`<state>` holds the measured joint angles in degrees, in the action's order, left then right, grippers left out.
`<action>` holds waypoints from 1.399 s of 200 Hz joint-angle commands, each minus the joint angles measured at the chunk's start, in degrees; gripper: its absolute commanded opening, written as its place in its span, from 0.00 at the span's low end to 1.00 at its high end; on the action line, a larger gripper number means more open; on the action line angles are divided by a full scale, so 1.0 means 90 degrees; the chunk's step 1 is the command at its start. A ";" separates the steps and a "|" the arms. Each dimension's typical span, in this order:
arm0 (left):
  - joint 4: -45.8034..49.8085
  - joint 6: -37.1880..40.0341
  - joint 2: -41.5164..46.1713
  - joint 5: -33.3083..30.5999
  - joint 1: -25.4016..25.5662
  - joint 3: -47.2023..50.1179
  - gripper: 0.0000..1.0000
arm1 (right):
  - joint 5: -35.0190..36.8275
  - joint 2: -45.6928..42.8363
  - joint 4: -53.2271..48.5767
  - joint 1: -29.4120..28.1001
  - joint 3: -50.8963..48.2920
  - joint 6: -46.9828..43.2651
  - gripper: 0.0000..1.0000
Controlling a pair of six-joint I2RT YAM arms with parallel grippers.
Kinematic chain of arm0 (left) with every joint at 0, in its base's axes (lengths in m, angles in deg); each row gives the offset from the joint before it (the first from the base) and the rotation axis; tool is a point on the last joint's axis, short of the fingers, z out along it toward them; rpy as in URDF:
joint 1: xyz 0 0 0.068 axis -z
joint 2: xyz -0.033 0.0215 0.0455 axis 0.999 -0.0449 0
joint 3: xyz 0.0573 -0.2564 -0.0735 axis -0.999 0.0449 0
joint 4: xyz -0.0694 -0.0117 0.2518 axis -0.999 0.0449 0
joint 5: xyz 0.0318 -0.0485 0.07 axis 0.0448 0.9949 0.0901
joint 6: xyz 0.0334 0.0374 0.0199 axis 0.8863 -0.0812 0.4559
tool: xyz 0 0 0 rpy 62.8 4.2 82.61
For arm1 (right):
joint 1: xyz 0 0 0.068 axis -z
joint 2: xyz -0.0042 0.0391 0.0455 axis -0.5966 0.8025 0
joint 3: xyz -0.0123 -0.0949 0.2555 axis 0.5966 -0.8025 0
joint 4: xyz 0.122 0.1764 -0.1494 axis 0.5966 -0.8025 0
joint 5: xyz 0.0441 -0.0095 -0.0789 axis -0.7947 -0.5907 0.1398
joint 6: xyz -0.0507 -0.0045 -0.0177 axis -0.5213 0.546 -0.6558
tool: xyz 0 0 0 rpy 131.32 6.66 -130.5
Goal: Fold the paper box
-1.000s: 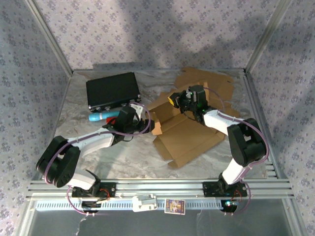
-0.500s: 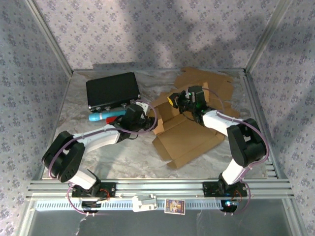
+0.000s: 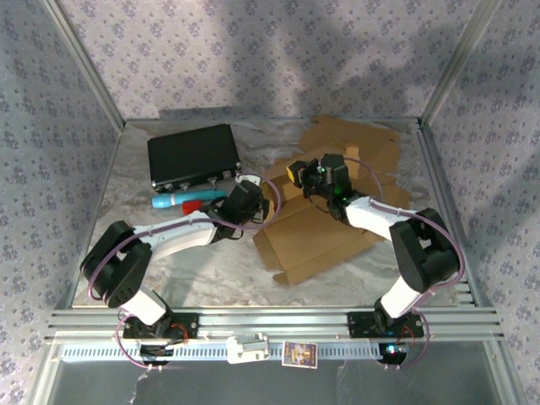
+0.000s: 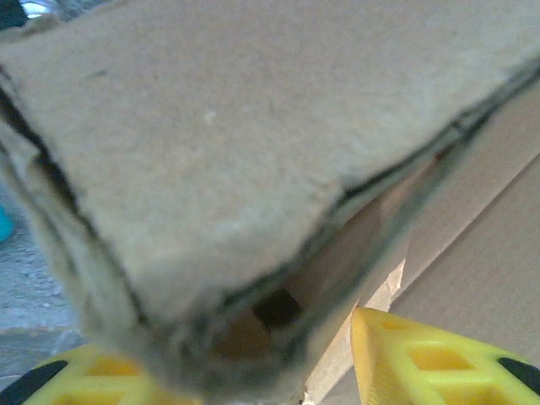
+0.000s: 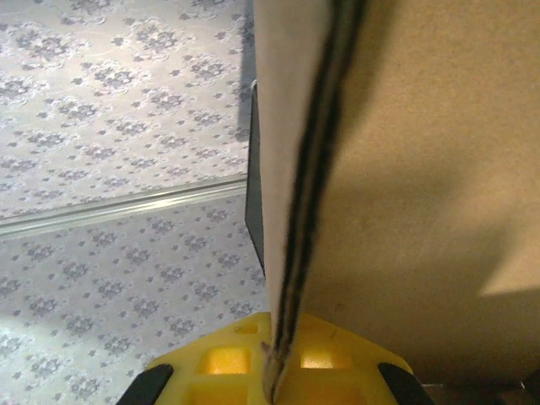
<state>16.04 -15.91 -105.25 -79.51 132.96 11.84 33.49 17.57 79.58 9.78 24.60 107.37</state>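
We see a marbled grey counter. On its far left lies a black case, and just in front of that a blue tube with a red piece in front of it. The brown paper box, unfolded, sprawls across the right half

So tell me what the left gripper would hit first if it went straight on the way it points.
The left gripper likely meets the cardboard flap of the paper box; its edge sits between the yellow fingers.
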 commanded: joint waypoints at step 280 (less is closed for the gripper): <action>-0.0431 -0.0006 -0.1309 -0.1724 -0.0095 -0.0501 0.17 | 0.0004 0.0422 0.1462 -0.0327 -0.0605 0.0359 0.00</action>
<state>8.48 -13.94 -114.62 -92.10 131.13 9.91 36.77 22.09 97.44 8.66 18.59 109.99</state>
